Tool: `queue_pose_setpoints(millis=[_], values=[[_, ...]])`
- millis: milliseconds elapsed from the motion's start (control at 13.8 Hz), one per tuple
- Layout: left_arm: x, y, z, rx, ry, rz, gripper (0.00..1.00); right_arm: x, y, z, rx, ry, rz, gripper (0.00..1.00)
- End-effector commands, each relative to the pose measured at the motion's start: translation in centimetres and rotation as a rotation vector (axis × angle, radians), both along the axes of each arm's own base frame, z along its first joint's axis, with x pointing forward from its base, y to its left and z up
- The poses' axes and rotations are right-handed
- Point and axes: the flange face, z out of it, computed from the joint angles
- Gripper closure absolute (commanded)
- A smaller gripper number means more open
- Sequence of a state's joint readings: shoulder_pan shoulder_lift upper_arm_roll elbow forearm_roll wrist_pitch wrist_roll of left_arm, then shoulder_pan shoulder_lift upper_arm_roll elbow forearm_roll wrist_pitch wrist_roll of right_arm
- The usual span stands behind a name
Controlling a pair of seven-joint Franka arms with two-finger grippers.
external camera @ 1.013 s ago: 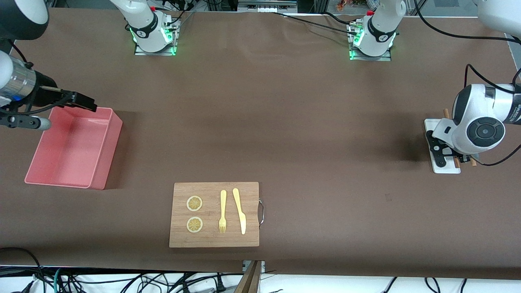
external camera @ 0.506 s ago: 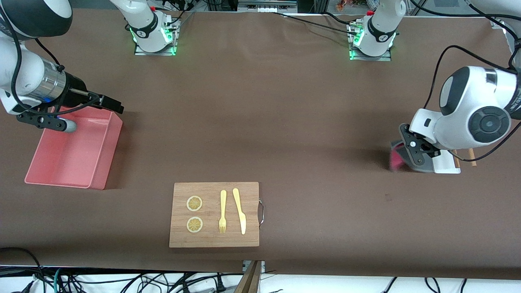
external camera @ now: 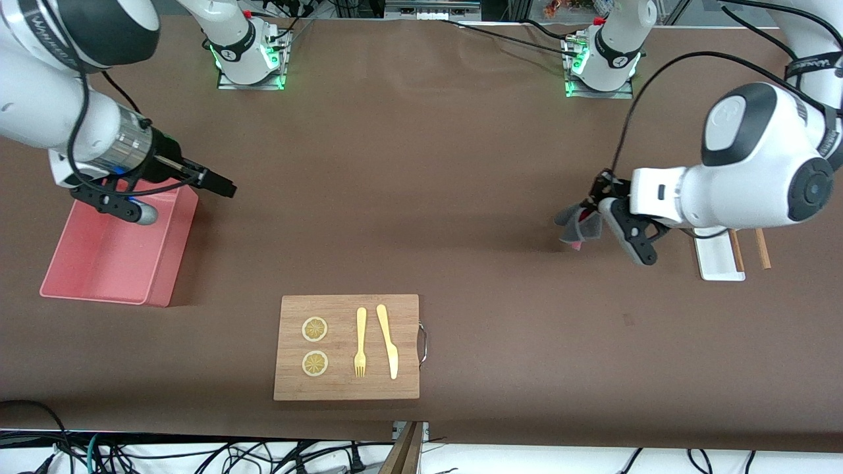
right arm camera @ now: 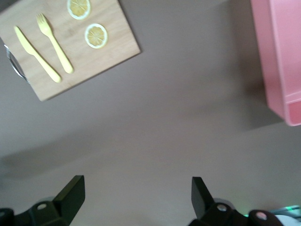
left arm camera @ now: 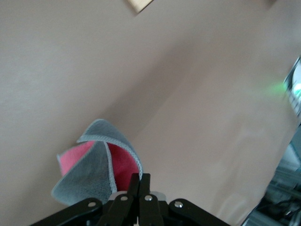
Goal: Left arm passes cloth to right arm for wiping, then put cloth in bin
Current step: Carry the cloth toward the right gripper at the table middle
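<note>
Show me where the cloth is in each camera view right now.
Front view: the cloth hangs from the left gripper over bare table, near the white tray.
Left wrist view: the cloth is pinched in shut fingers.
Right wrist view: not in it.
Shared landmark: the wooden board.
</note>
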State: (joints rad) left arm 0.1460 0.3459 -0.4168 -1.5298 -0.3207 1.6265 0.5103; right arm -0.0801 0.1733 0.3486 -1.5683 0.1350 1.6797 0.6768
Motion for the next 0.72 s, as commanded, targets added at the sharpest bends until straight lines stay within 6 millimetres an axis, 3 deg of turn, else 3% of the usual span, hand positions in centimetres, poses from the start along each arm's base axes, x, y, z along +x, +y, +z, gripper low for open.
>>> queue_pose_setpoints(millis=[0,289,579,651], values=[[0.0,-6.4,3.3,0.019,0.038,0.14,1.0,0.2,3.0,-0.7,0.031,-0.016,-0.082,0.0],[-0.5,-13.9,5.5,-0.138,0.068,0.383,1.0,0.3,8.8,-2.4,0.06,-0.032,-0.202,0.0],[-3.4,-22.9,7.2,-0.198,0.136,0.66,1.0,0.4,13.2,-4.3,0.099,-0.04,-0.299,0.0],[-4.0,-24.4,7.4,-0.207,0.162,0.723,1.0,0.7,13.7,-4.9,0.11,-0.041,-0.326,0.0]])
